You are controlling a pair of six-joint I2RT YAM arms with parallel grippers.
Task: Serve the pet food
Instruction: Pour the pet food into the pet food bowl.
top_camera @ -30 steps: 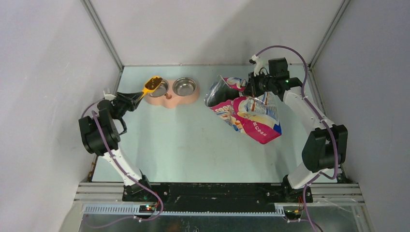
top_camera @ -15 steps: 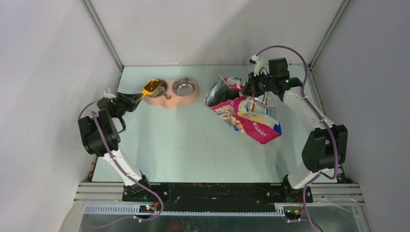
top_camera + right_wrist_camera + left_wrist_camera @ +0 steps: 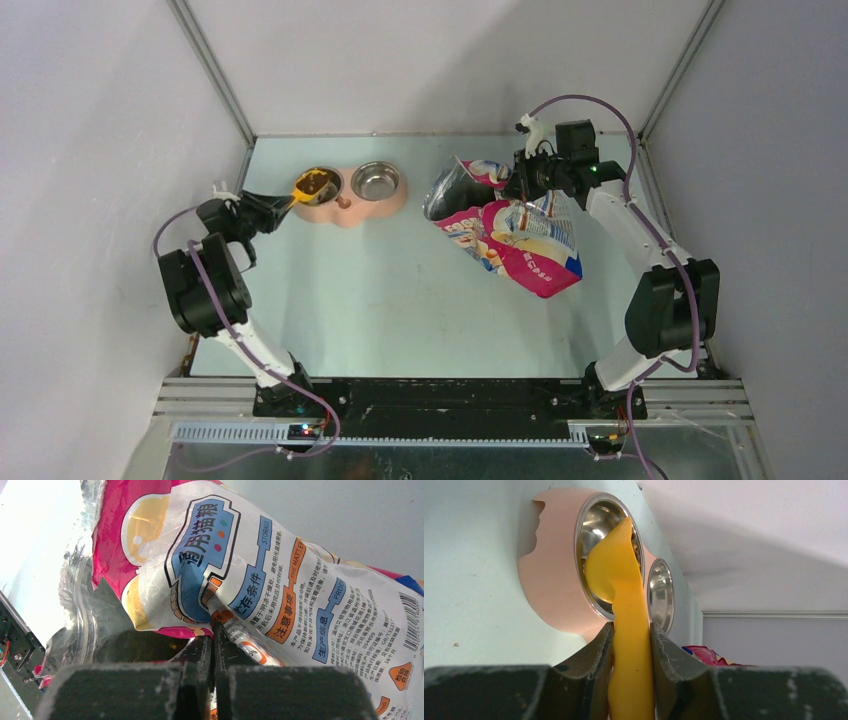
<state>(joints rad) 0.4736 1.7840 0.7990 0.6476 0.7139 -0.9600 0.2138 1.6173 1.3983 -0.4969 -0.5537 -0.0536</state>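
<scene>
While the left gripper (image 3: pixel 631 632) clamps the smooth, flat handle of the orange plastic scoop (image 3: pixel 616 570) between its dark, scuffed fingers, jaws partly closed around it, the scoop's rounded head reaches straight ahead of the fingertips and tilts over the nearer steel bowl (image 3: pixel 596 522) of the matte pink feeder (image 3: pixel 549 590). Only a thin line of brown kibble (image 3: pixel 638 550) shows along the head's far edge. The scoop's underside hides the rest, so whether those pieces lie in the scoop or in the bowl cannot be told from the wrist view. A second bowl (image 3: pixel 660 592), round and mirror-bright, sits just beyond, partly cut off by the handle.

The right gripper (image 3: pixel 214 630) has its jaws pressed together on a thin fold of the glossy, crinkled bag (image 3: pixel 280 590), which spreads ahead of the fingers. The bag's silvery foil-lined mouth gapes to the left of the fingers. The inside is dark and its contents are hard to make out.
</scene>
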